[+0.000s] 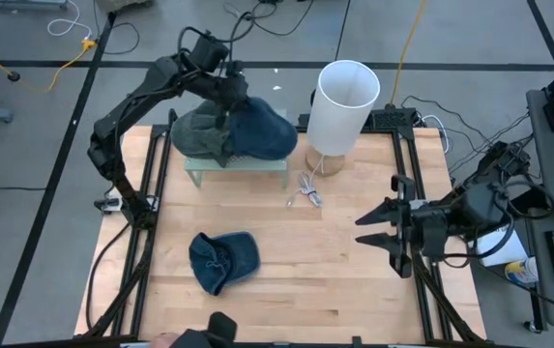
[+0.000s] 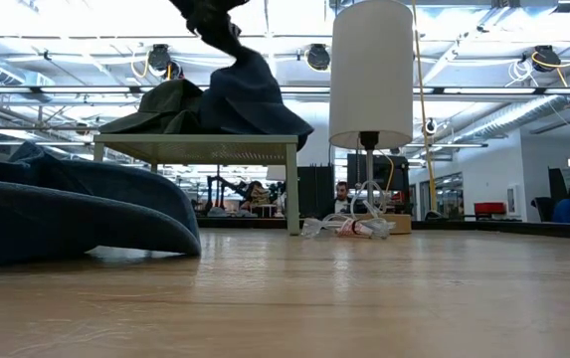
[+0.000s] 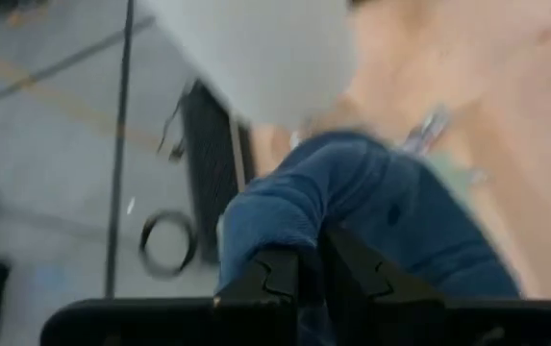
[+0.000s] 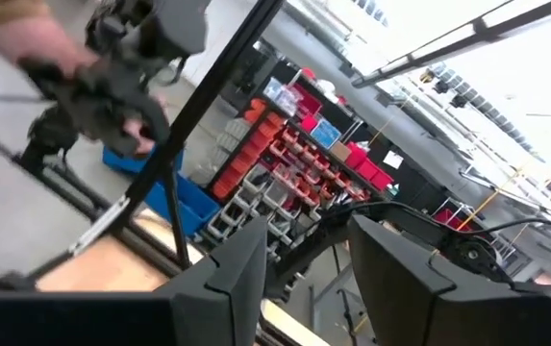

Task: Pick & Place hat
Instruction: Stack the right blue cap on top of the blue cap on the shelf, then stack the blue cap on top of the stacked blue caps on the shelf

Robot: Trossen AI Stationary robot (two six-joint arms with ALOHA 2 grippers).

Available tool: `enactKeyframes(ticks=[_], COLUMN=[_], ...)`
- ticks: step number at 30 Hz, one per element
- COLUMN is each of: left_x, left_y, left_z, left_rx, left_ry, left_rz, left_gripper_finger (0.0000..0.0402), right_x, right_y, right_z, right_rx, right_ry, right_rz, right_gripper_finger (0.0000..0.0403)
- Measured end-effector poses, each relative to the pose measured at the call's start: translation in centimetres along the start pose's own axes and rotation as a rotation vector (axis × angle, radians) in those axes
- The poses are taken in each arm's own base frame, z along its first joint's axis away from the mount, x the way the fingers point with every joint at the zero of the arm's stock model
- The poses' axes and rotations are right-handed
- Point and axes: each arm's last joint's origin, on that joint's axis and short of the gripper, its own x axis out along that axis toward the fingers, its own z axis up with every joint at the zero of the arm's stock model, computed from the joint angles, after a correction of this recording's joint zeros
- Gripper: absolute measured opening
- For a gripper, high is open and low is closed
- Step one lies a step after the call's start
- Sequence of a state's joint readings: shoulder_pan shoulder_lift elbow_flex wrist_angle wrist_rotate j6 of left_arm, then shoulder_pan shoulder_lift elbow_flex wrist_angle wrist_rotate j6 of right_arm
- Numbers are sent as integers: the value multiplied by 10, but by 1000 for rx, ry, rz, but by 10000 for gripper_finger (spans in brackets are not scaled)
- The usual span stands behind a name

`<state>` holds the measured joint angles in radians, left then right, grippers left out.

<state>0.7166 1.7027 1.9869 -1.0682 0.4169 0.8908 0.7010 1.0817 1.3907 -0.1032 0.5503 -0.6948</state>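
Observation:
A blue hat [image 1: 262, 130] and a dark grey-green hat [image 1: 199, 135] lie on a small pale green stand [image 1: 238, 166] at the far side of the table. My left gripper [image 1: 226, 97] is above them, shut on the blue hat [image 3: 390, 202]. In the low view that hat [image 2: 250, 99] droops from the gripper onto the stand's top [image 2: 195, 146]. A second blue hat [image 1: 223, 261] lies crown up on the table near the front. My right gripper [image 1: 373, 232] hovers open over the table's right side, holding nothing. My left gripper pinches a bunched fold of the blue hat's cloth [image 3: 285, 221] between its two fingers, coming from above and slanting down. The cloth rises to the fingers, while the hat's lower part [image 2: 265, 124] rests on the stand beside the dark hat.
A lamp with a tall white shade [image 1: 344, 101] stands just right of the stand, and its cord [image 1: 306, 188] lies coiled on the table in front. Bare wood lies between the stand and the near hat. A person's hand [image 4: 112, 86] shows in the room beyond.

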Motion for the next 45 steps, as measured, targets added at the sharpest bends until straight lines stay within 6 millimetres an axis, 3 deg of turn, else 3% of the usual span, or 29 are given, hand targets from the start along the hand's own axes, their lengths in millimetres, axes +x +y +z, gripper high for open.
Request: enactKeyframes(ticks=[6,14,21,26,34,45], left_x=[-1,-3,15,31,29,-17], left_y=[2,-6,-7,-5,-6,-21], left_z=[-5,-16,-23,-33,-34,-15], left_rx=[-69,-252,-362,-464,-597,-681], left_ry=[136,260,377,480,510,444], left_rz=[95,55,52,63,125,273], left_gripper_finger=[24,37,25,81,179,271], right_x=[0,0,0,0,0,0], right_y=[-3,-3,-3,-3,-3,-2], right_z=[4,4,4,3,3,3], right_rx=[56,57,56,55,52,48], right_ry=[-35,-36,-35,-33,-30,-25], right_rz=[-28,-29,-28,-26,-23,-20], right_gripper_finger=[141,141,141,141,141,141])
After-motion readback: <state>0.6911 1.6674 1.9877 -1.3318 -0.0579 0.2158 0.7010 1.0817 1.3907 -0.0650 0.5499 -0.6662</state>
